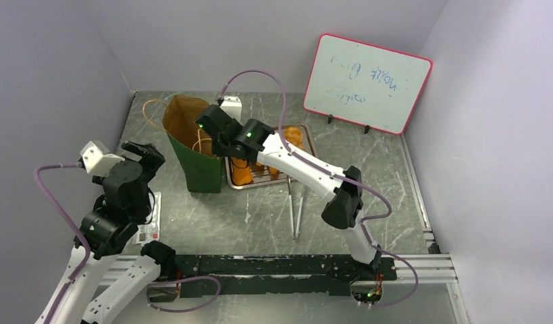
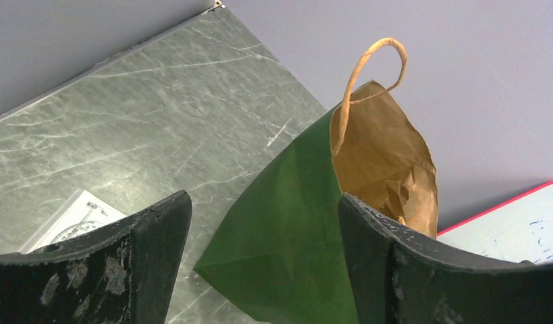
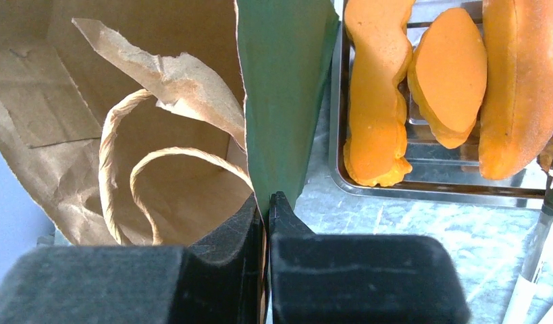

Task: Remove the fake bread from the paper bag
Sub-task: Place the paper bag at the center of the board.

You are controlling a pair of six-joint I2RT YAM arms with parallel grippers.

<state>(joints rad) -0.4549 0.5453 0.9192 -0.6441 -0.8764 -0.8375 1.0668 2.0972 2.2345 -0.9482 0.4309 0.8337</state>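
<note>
1. Grey-green marbled bench [image 1: 368, 202] is seen under everything, walled in on three sides.
2. At the far right a red-framed whiteboard [image 1: 368, 84] is propped upright, with faint scribbles on it.
3. Left of centre, the paper bag [image 1: 202, 172] is stood upright with its mouth open; dark green is shown outside and brown kraft inside, and one cord handle is curled down into it.
4. Just beside the bag, on its right, a silver metal tray [image 3: 422, 189] is laid flat on the bench.
5. The fake bread [image 3: 378, 88] is found on that tray, outside the bag: three glossy orange pieces are counted side by side in the right wrist view.
6. Metal tongs [image 1: 295, 209] are laid on the bench, just nearer than the tray.
7. The right fingers [image 3: 226, 236] are clenched on the bag's near rim, with the green wall pinched between them.
8. The left fingers [image 2: 152, 229] are spread apart with nothing grasped, and are held well apart from the bag on its left.
</note>
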